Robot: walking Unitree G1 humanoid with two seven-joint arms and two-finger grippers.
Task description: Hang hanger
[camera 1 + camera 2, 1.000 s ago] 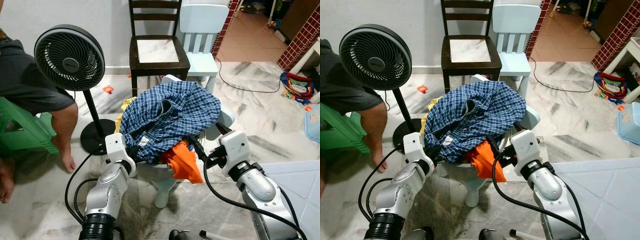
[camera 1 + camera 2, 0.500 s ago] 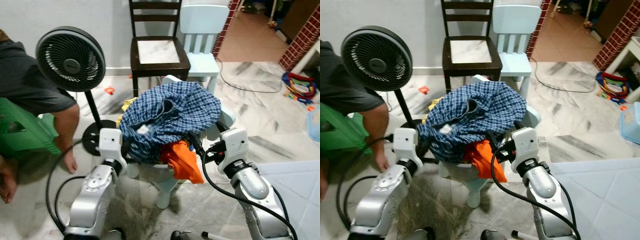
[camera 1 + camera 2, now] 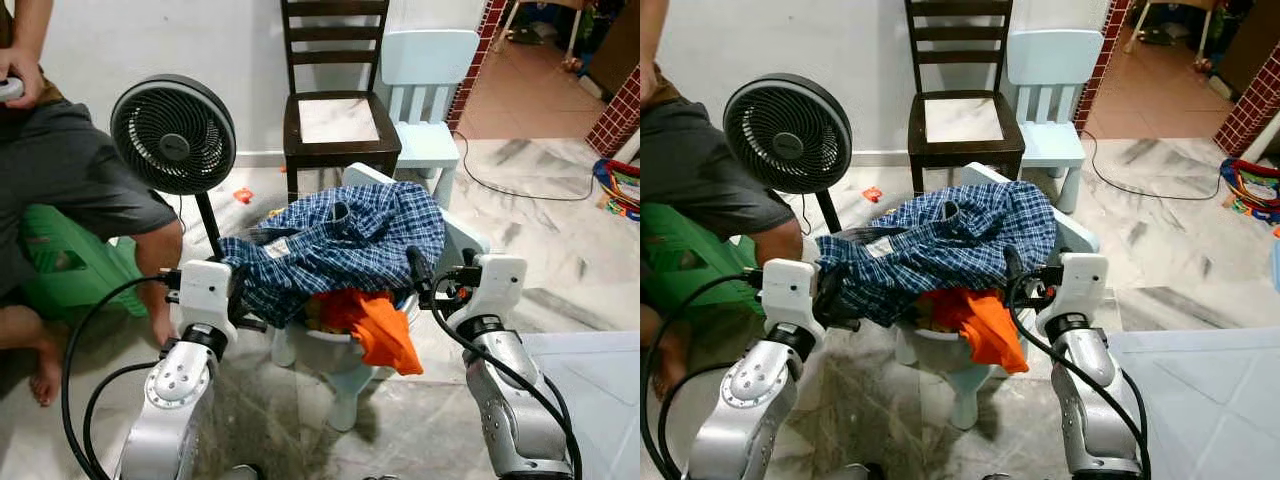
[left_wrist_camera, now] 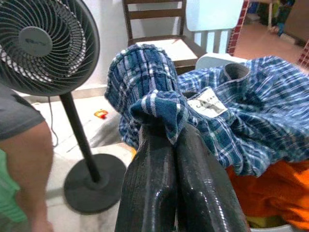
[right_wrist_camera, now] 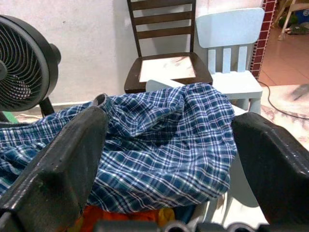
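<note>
The left gripper [image 4: 164, 130] has its two black fingers pressed together on a bunched fold of the blue plaid shirt [image 3: 350, 245], whose edge wraps over the fingertips and hides them. The right gripper [image 3: 425, 280] sits at the shirt's opposite edge with fingers spread wide, touching nothing I can make out. The shirt drapes over an orange garment [image 3: 375, 325] on a small pale chair [image 3: 345, 370], largely covering its seat; no hanger can be made out, and a black fan [image 3: 172, 135] stands just beside a seated person [image 3: 60, 190] cut off at the frame.

Head cams down; wrist cams near shirt [image 4: 251, 111].
</note>
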